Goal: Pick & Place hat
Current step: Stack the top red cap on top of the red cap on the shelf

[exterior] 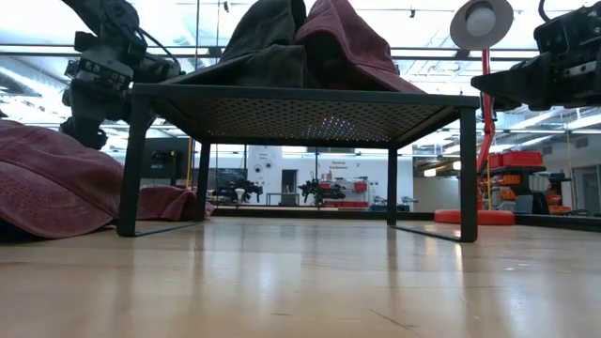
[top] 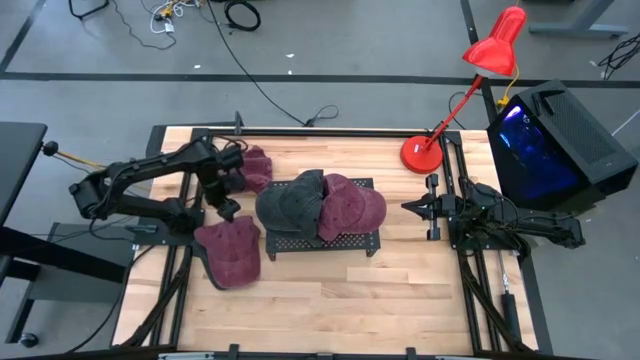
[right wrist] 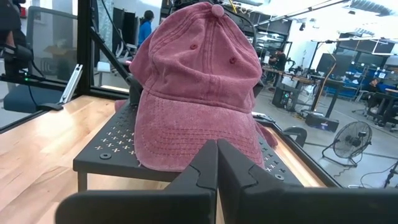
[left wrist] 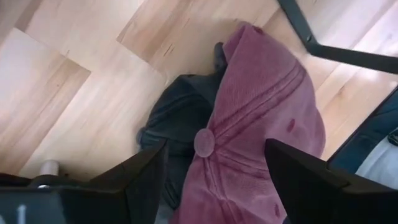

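Maroon corduroy cap (left wrist: 261,118) lies on the wooden table (top: 330,300) beneath the spread-fingered left gripper (left wrist: 214,180), beside a dark grey cap (left wrist: 177,121). Near them stands the black perforated metal rack (top: 322,243). Right gripper (top: 410,207) waits clenched, empty.

Three maroon hats (top: 352,206), maybe two grey (top: 290,203)
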Tool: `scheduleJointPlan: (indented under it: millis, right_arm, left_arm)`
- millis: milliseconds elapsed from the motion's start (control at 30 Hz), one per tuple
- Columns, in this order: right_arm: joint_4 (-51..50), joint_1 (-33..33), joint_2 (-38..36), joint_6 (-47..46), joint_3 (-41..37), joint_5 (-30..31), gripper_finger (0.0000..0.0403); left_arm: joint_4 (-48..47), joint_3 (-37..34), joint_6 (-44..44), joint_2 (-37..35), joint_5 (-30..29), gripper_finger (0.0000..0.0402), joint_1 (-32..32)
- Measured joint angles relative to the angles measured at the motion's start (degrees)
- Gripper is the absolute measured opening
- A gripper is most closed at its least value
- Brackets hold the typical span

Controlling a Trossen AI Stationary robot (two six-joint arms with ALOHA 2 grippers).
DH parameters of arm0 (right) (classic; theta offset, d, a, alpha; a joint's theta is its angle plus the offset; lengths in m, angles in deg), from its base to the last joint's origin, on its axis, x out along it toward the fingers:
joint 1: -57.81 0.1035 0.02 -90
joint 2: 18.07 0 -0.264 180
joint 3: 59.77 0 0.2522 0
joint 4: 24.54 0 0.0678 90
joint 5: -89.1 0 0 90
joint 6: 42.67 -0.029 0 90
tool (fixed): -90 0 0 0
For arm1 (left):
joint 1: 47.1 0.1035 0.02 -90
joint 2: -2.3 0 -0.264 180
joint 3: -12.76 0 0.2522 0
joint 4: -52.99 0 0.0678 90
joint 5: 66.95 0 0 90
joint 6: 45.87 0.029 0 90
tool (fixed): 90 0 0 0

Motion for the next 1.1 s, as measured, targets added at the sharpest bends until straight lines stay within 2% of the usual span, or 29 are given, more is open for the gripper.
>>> scheduleJointPlan:
  millis: [400,767,867,933,1100]
  right_arm:
    - [0.0,0.0,0.0,0.0,0.0,0.0,0.0004]
    - [0.0,0.0,0.0,0.0,0.0,0.0,0.0004]
    - [0.0,0.0,0.0,0.0,0.0,0.0,0.0004]
    - [0.0,0.0,0.0,0.0,0.0,0.0,0.0004]
    - [0.0,0.0,0.0,0.0,0.0,0.0,0.0004]
  left_arm:
    - [0.2,-1.7,5.7,4.2,2.4,0.0271,3.9]
    - [-5.2,5.8,10.4,4.1,3.4,0.0271,6.2]
    - [-6.9,7.3,12.4,4.1,6.0,0.0271,7.9]
    - [-7.3,7.5,13.8,4.1,8.0,0.0271,9.3]
    - [-7.6,5.6,14.4,4.1,8.4,0.0270,12.2]
